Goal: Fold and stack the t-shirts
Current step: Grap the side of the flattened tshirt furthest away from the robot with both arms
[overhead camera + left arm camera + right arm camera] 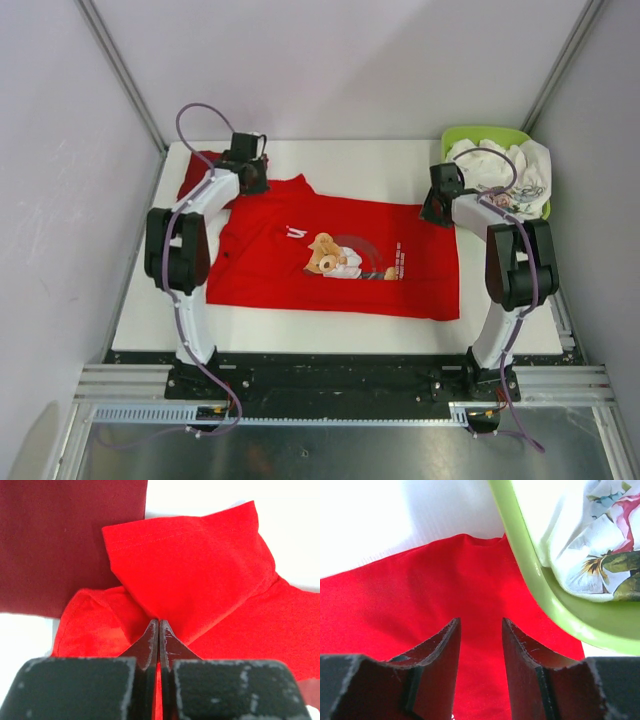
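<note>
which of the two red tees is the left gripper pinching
The bright red tee, the one with the bear print: the left gripper is shut on a raised fold of it. The darker tee lies flat beside it, ungripped.

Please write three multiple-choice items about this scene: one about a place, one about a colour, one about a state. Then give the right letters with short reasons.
1. Where does the dark tee lie?
A. far left corner of the table
B. near right corner
C. the middle

2. What colour is the basket?
A. blue
B. lime green
C. black

3. The left tool is:
A. wide open
B. shut on the bear tee
C. shut on the basket

Key:
1 A, the top view shows it in that corner.
2 B, its rim is plainly green.
3 B, red cloth bunches at its closed tips.
</note>
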`<action>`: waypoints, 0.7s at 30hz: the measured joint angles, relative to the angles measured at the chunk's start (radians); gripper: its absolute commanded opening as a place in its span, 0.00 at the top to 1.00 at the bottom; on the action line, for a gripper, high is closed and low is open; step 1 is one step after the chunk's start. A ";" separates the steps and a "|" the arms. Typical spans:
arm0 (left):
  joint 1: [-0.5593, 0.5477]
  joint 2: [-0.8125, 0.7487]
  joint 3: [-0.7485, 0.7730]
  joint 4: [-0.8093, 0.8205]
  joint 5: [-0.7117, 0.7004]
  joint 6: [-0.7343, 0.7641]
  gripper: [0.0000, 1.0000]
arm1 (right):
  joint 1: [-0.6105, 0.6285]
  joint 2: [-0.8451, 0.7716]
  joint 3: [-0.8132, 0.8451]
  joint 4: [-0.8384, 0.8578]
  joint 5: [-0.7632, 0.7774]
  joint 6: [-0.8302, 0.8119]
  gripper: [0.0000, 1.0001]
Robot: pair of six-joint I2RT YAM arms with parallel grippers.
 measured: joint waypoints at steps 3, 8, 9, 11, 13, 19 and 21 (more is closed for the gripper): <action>0.000 -0.056 -0.069 0.008 0.003 -0.034 1.00 | 0.000 0.011 0.006 0.000 0.005 -0.002 0.57; 0.000 -0.097 -0.190 0.016 0.000 -0.100 1.00 | 0.000 0.014 0.006 -0.007 0.008 -0.008 0.57; 0.000 -0.098 -0.210 0.016 -0.001 -0.111 1.00 | 0.000 0.015 0.006 -0.006 0.009 -0.009 0.57; 0.003 -0.098 -0.254 0.012 -0.005 -0.138 1.00 | 0.000 0.018 0.007 -0.007 0.010 -0.011 0.57; 0.006 -0.098 -0.288 0.006 -0.008 -0.166 1.00 | 0.000 0.024 0.012 -0.009 0.012 -0.014 0.57; 0.037 -0.098 -0.344 -0.014 -0.039 -0.243 1.00 | 0.000 0.028 0.019 -0.015 0.017 -0.022 0.57; 0.047 -0.101 -0.348 -0.018 -0.056 -0.265 1.00 | 0.000 0.028 0.019 -0.016 0.017 -0.024 0.57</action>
